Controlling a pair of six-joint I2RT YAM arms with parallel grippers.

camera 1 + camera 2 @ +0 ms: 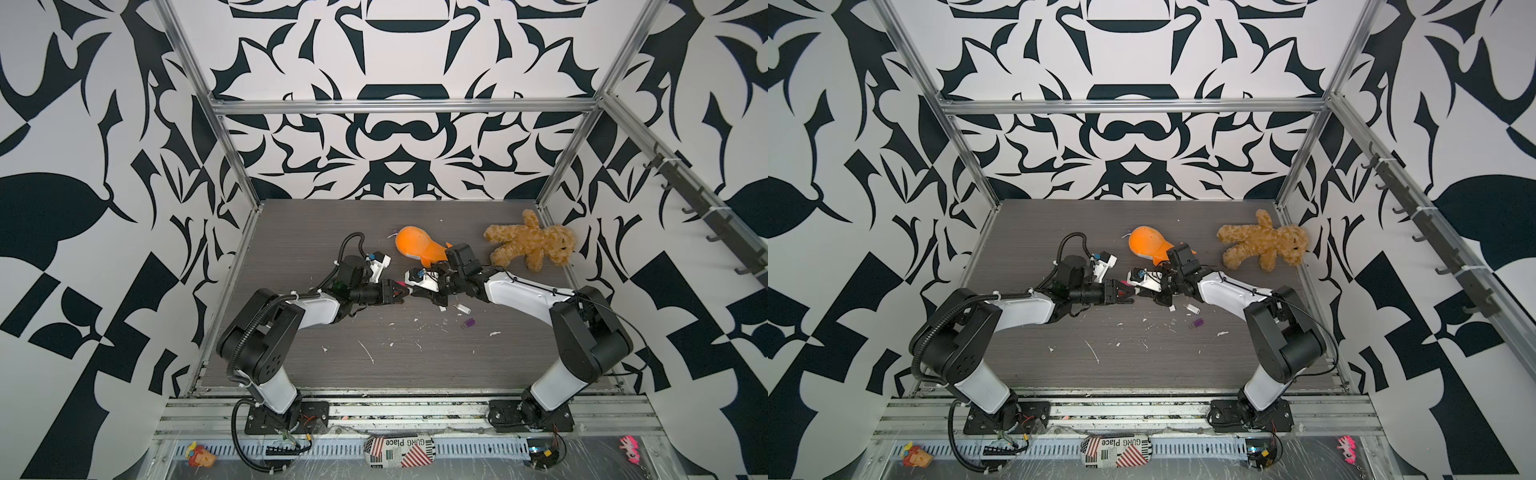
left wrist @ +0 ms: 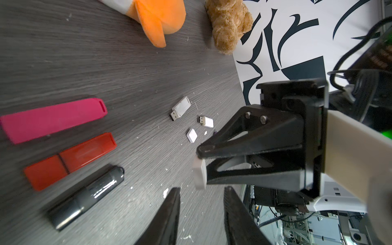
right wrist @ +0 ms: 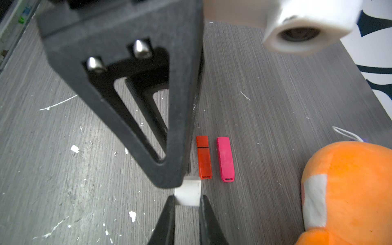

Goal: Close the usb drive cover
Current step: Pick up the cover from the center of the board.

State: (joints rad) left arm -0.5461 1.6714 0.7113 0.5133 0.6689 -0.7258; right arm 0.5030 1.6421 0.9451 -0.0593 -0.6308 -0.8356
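Observation:
A small white usb drive piece (image 3: 187, 191) is pinched between the tips of my right gripper (image 3: 187, 199), which is shut on it well above the table. Whether it is the cover or the drive body I cannot tell. My left gripper (image 2: 202, 188) faces it tip to tip. Its jaws stand apart with nothing between them, and the white piece (image 2: 199, 176) hangs just beyond them. In both top views the two grippers (image 1: 405, 294) (image 1: 413, 293) meet at mid-table. One uncovered white usb drive (image 2: 180, 108), a shorter one (image 2: 206, 121) and a loose white cap (image 2: 192, 135) lie on the table.
A pink drive (image 3: 226, 159), a red one (image 3: 204, 158) and a black one (image 2: 84, 197) lie side by side under the left arm. An orange plush (image 1: 419, 245) and a brown teddy bear (image 1: 532, 239) lie at the back. A purple drive (image 1: 468, 322) lies nearer the front.

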